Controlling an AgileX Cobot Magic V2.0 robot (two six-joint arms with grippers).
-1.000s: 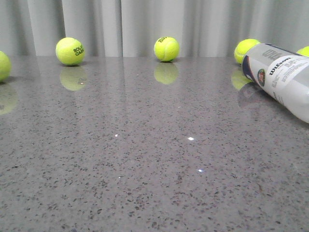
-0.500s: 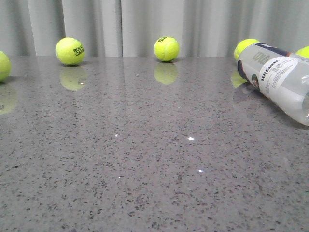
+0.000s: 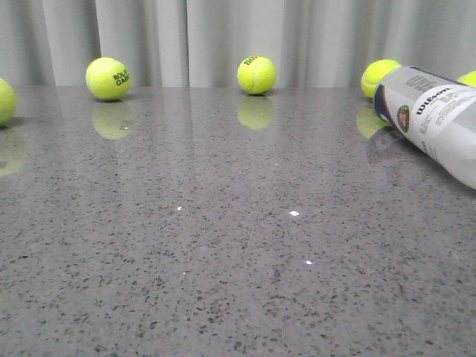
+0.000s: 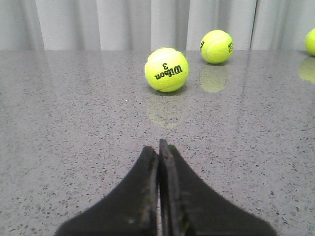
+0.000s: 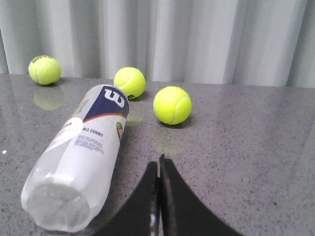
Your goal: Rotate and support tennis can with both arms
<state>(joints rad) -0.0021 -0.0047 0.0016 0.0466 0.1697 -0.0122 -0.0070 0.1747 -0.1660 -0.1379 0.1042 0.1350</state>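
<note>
**Frosted plastic can lies at far right**

Front view: the tennis can point(image 3: 435, 123) lies on its side on the speckled table point(image 3: 223, 245), far right, beside a tennis ball point(image 3: 379, 76).

Left wrist view: the left gripper point(image 4: 158, 152) is clenched, holding nothing.

Right wrist view: the right gripper point(image 5: 158, 167) is likewise clenched and empty, just right of the can (probably light, smooth, apt to roll). Its mid-body looks the best hold.
</note>
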